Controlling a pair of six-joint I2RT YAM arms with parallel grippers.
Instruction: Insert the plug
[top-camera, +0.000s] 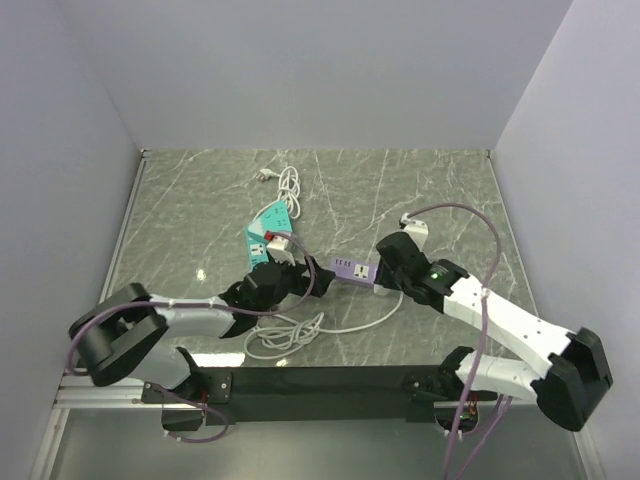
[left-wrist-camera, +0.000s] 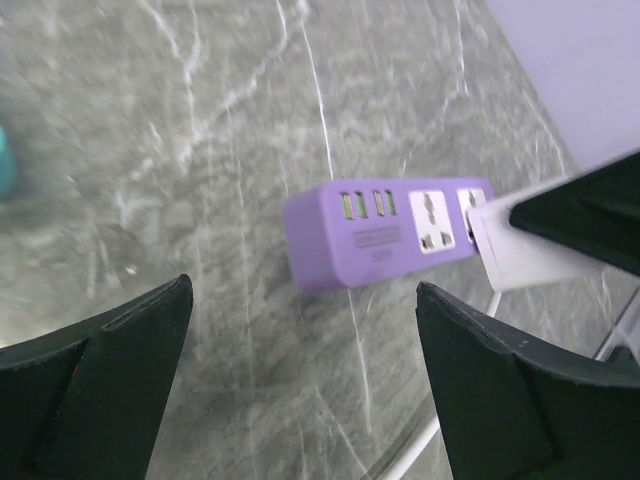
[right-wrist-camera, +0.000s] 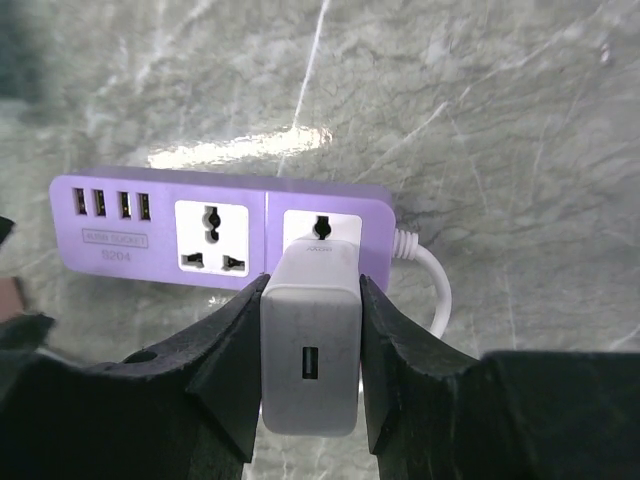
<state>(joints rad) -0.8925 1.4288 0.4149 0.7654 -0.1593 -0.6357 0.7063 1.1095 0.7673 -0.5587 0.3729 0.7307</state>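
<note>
We see: right gripper (right-wrist-camera: 312, 292) clamped on plug (right-wrist-camera: 310, 350) at purple strip's (right-wrist-camera: 160, 225) right socket | left gripper (left-wrist-camera: 300, 300) fingers apart, empty

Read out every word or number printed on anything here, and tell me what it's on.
"S204": on the purple power strip, below its USB ports, right wrist view.
"USB SOCKET": the line just above it; a character before it is unclear.
Small grey word on the white plug: too small to read.
The strip's label in the left wrist view: blurred.
Teal power strip: nothing readable.
</note>
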